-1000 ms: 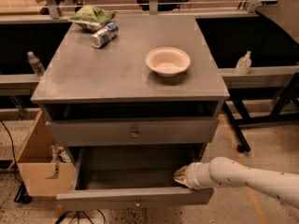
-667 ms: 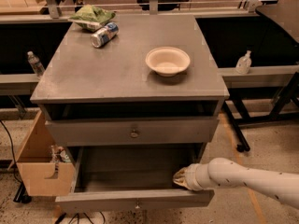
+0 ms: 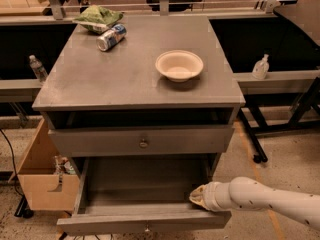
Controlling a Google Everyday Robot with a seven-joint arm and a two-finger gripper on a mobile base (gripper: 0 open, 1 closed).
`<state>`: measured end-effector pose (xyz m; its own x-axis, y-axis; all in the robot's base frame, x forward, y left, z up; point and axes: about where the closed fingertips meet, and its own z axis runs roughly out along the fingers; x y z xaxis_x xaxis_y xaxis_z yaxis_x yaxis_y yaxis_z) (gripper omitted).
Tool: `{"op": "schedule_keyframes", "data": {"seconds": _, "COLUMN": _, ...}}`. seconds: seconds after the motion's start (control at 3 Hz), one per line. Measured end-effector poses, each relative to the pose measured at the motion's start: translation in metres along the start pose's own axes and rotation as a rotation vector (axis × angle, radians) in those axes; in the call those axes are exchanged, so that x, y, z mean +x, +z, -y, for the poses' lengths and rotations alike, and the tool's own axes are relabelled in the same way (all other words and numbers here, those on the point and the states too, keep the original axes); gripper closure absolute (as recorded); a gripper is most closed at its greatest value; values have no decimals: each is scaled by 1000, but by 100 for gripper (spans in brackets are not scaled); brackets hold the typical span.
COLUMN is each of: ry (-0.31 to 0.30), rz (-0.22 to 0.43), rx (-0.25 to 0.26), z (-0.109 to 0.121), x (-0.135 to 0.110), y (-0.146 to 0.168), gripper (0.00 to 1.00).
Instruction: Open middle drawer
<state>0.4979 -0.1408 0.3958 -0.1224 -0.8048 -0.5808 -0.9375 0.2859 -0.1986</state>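
Camera view: nearest, the middle drawer (image 3: 145, 222) is seen pulled well out of the grey cabinet, with its inside bare. The end effector (image 3: 196, 196) is found at the drawer's front right corner, on a white arm (image 3: 270, 200) reaching in from the right; it is shut. Above, another drawer (image 3: 95, 142) with a brass knob (image 3: 143, 143) is seen pushed in. A cardboard box (image 3: 42, 184) is placed on the speckled floor (image 3: 292, 154) to the left. On the worktop (image 3: 125, 79), a bowl (image 3: 179, 65) is set to the right. A can (image 3: 111, 37) is laid on its side by a green bag (image 3: 98, 17) at the far left. Beyond, a water bottle (image 3: 37, 68) and a pump bottle (image 3: 260, 67) are stood on side ledges.
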Motion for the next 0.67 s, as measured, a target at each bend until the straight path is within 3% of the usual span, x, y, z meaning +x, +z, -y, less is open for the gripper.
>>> {"op": "schedule_keyframes", "data": {"seconds": 0.33, "ry": 75, "rz": -5, "rx": 22, "z": -23, "x": 16, "y": -21, "gripper": 100}}
{"op": "schedule_keyframes", "data": {"seconds": 0.67, "ry": 82, "rz": -5, "rx": 24, "z": -23, "x": 17, "y": -21, "gripper": 100}}
